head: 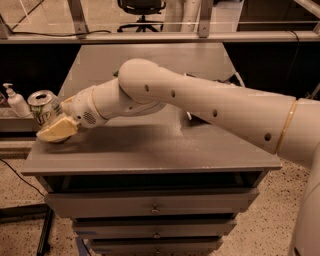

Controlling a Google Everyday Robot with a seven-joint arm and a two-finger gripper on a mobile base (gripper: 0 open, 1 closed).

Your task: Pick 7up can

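The 7up can, green and white with a silver top, stands upright near the left edge of the grey table. My gripper has reached across the table to it from the right. It is open, with the can between its jaws. One yellowish finger lies in front of the can's lower part and hides it. The other finger is mostly hidden behind the can.
A white pump bottle stands on a lower surface left of the table. My arm spans the table and hides a green item and a dark object behind it. Drawers are below, and an office chair is far back.
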